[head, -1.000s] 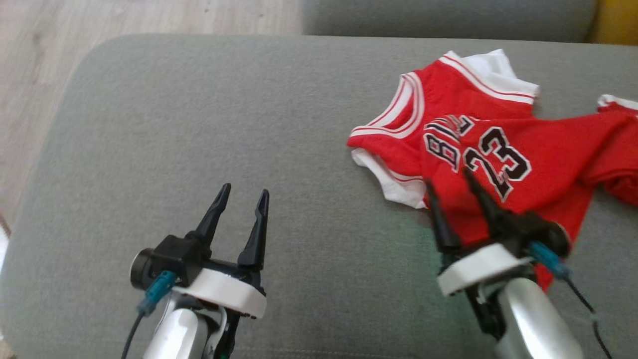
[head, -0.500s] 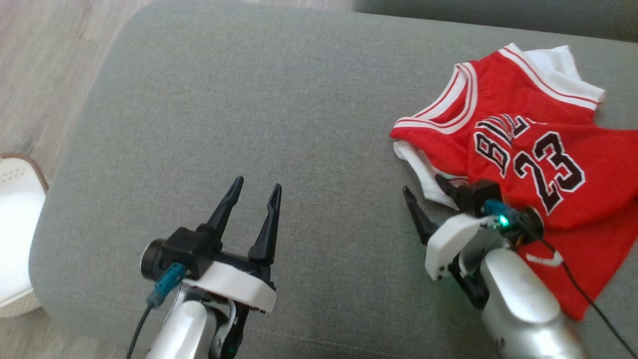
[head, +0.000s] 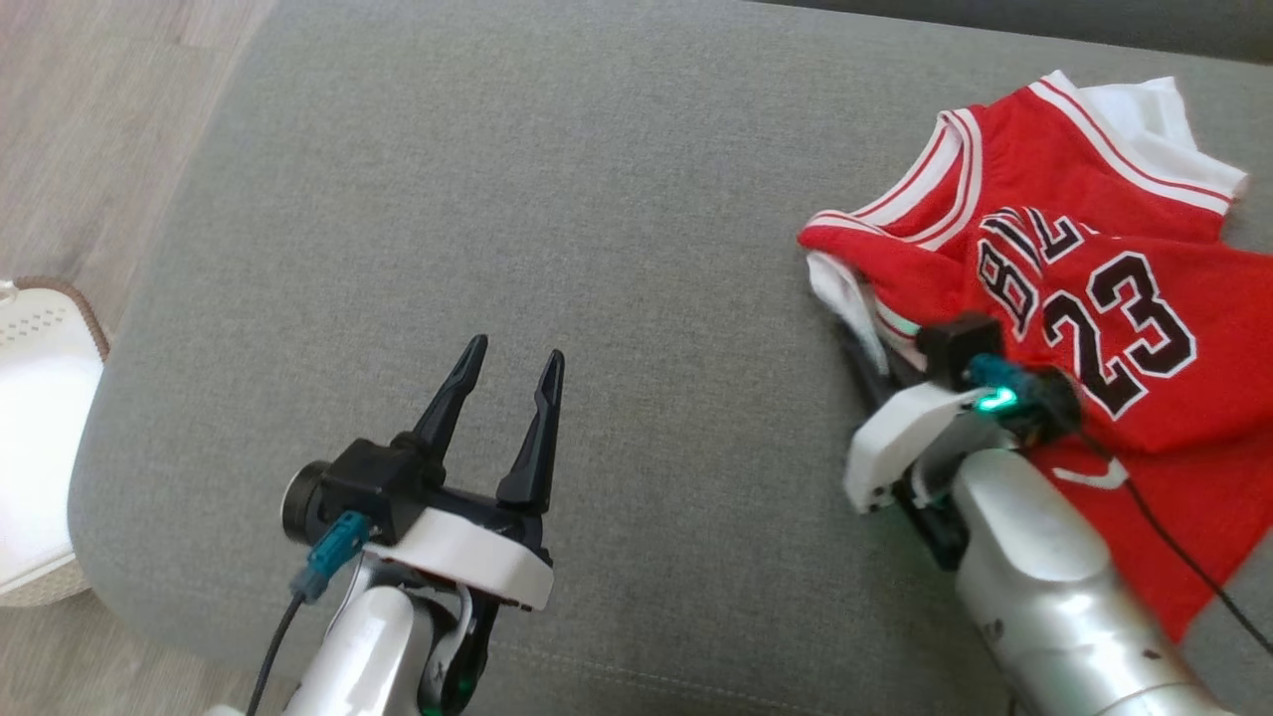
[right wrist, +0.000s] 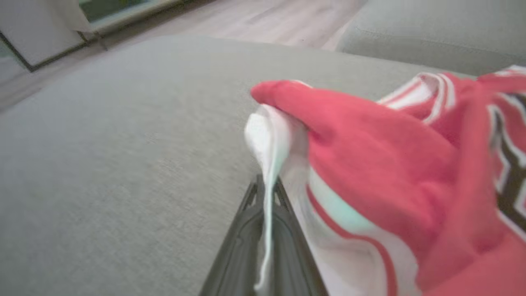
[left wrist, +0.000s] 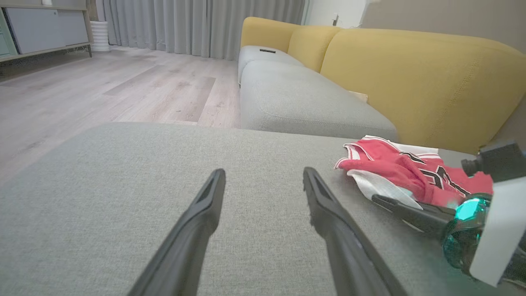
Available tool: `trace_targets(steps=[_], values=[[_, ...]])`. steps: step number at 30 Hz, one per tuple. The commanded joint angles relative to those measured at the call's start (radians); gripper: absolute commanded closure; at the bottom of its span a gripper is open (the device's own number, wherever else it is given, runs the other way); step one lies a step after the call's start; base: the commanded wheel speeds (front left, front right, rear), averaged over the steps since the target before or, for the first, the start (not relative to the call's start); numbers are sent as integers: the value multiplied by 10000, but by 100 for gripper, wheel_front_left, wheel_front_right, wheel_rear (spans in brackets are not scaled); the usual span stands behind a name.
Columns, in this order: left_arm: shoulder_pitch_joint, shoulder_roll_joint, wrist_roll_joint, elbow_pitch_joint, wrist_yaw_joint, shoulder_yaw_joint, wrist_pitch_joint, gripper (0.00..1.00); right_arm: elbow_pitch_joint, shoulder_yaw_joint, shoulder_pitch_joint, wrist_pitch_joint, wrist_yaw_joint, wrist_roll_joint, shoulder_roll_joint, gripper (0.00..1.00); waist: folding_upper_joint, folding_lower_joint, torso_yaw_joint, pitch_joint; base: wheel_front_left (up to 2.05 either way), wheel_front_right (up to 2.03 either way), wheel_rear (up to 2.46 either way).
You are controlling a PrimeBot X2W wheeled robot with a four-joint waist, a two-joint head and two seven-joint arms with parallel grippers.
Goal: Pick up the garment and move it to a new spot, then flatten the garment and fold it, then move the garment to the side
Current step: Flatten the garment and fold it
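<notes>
Right gripper (right wrist: 266, 193) jaws pressed together, pinching the white edge of the red number 23 jersey (head: 1114, 418), left gripper (head: 516, 353) jaws spread, grey sofa cushion (head: 597, 199) beneath them

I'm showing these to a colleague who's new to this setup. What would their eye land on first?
First, the crumpled red basketball jersey with white trim and a black 23, lying at the right of the broad grey fabric cushion. Next, the right gripper, shut on the jersey's white left-hand edge, while the left gripper hovers open over bare cushion. In the left wrist view, a mustard-yellow sofa back stands out behind.
</notes>
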Motion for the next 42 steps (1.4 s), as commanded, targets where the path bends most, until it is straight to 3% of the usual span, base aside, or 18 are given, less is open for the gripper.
trace_targets(steps=[1,10,15,16,17,20,23,27,34,39,42], values=[[-394,22,-39,-288,26,321,-51,0,-462,724,-347,-454,-9,435,156,100,0,-1,-59,-52,0,0,0],[-384,22,-11,-254,6,320,-51,0,-1831,3597,-910,-1234,-9,2025,156,100,0,-1,-203,-266,0,0,0],[-400,22,-6,-241,-7,286,-51,0,-1724,5357,-1015,-1274,-9,2371,156,100,0,-1,-125,-324,0,0,0],[-395,22,-5,-239,0,290,-51,0,-1643,5673,-1045,-1277,-9,2436,156,84,0,-1,-111,-338,0,0,0],[-384,22,-4,-233,-1,292,-51,0,-1558,5948,-1036,-1280,-9,2594,156,0,0,-1,-98,-356,0,0,0],[-330,22,16,-206,6,332,-51,0,-1357,6788,-1064,-1283,-9,3100,93,0,0,-1,-118,-425,0,0,0],[-229,22,58,-192,48,454,-51,0,-1263,6977,-1179,-1291,-9,3413,-101,0,0,-1,-268,-528,0,0,0],[-155,22,131,-217,70,682,-51,0,-1772,6013,-942,-1296,-9,3417,-465,0,0,-1,-620,-687,0,0,0],[-32,22,292,-323,17,1200,-51,0,-3076,2173,976,-1298,-9,2113,-1013,0,0,-1,-1522,-989,0,0,0],[63,22,347,-398,-48,1466,-51,0,-4558,-863,2790,-1298,-9,735,-503,0,0,-1,-2110,-1107,0,0,0],[108,22,351,-364,-115,1520,-51,0,-5442,-2031,3711,-1298,-9,90,-127,0,0,-1,-2353,-1145,0,0,0]])
